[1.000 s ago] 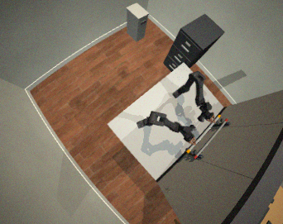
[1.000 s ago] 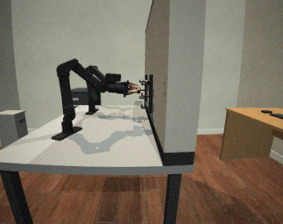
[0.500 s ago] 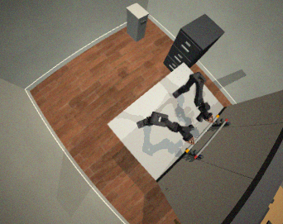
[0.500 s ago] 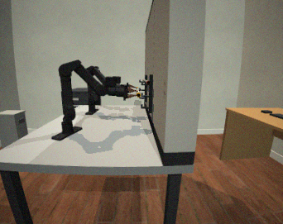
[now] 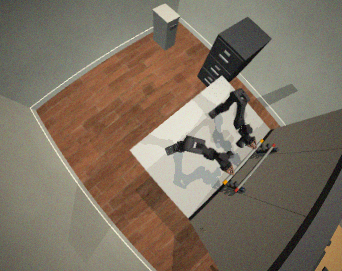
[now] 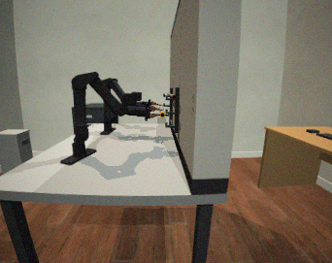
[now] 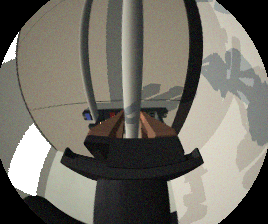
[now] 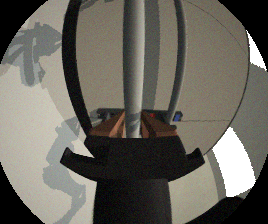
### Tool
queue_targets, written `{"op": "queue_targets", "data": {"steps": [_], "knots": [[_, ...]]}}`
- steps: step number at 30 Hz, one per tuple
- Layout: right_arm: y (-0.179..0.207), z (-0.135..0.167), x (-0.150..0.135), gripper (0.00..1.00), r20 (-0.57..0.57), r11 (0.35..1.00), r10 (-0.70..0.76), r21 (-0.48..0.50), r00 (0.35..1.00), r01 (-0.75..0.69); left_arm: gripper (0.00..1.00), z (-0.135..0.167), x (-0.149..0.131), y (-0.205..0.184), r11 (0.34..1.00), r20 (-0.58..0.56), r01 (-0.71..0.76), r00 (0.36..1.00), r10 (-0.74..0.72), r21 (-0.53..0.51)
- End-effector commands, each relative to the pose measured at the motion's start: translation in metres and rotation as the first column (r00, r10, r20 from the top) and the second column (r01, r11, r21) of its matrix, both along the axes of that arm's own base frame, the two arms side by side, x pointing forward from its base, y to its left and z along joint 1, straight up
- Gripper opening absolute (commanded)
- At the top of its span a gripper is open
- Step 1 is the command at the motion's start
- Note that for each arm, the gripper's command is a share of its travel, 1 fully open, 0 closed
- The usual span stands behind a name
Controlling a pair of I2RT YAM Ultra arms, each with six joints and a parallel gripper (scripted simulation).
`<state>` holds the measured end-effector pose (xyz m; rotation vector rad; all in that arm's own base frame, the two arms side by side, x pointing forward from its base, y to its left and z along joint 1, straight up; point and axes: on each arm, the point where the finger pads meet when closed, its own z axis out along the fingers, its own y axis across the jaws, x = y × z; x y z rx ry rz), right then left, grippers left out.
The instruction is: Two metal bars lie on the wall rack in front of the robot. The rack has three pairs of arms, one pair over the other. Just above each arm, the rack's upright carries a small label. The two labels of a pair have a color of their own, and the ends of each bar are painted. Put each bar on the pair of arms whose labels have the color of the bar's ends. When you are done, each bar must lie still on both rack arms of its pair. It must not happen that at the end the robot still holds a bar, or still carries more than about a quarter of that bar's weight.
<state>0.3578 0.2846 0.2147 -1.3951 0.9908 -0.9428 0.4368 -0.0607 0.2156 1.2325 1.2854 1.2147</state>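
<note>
A grey bar with yellow-orange ends [image 5: 225, 182] [image 6: 162, 114] [image 7: 132, 60] [image 8: 133, 60] is held level in front of the rack [image 6: 178, 110], off its arms, at about middle-pair height. My left gripper [image 5: 253, 145] [image 7: 132, 112] is shut on it near one end. My right gripper [image 5: 231, 171] [image 8: 132, 113] is shut on it near the other. The red-ended bar [image 5: 255, 167] [image 6: 173, 96] [image 7: 85, 50] [image 8: 181, 50] lies on the top pair, beside the blue labels [image 7: 87, 115] [image 8: 178, 117]. Red labels [image 7: 112, 114] [image 8: 152, 115] show below them. The lowest labels' color is hidden.
The tall wall panel [image 6: 213, 79] stands behind the rack along the edge of the white table [image 5: 162, 141] [image 6: 44, 176]. The red-ended bar is above and behind the held bar, close to the wall. A dark cabinet [image 5: 245, 36] stands beyond the table.
</note>
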Motion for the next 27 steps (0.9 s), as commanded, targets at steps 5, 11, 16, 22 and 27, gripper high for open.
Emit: {"op": "queue_targets", "data": {"steps": [5,11,16,22,27], "knots": [[-0.002,0.005,0.0,0.0,0.048,1.0,-0.01,0.021,0.999,0.009,0.0,0.005,0.0,0.002,1.0,0.058,-0.014,0.998,0.014,0.001],[-0.002,-0.001,0.0,0.0,0.048,1.0,-0.01,0.021,0.999,0.009,0.0,0.0,0.0,0.002,1.0,0.058,-0.014,0.998,0.014,0.001],[-0.002,-0.007,0.0,0.0,0.048,1.0,-0.01,0.021,0.999,0.009,0.0,-0.007,0.0,0.002,1.0,0.058,-0.014,0.998,0.014,0.001],[-0.002,-0.015,0.0,0.0,0.048,1.0,-0.01,0.021,0.999,0.009,0.0,-0.015,0.0,0.002,1.0,0.058,-0.014,0.998,0.014,0.001],[-0.001,-0.016,0.003,0.0,0.048,1.0,-0.01,0.021,0.999,0.009,0.0,-0.015,0.003,0.002,1.0,0.058,-0.014,0.998,0.014,0.001]]}}
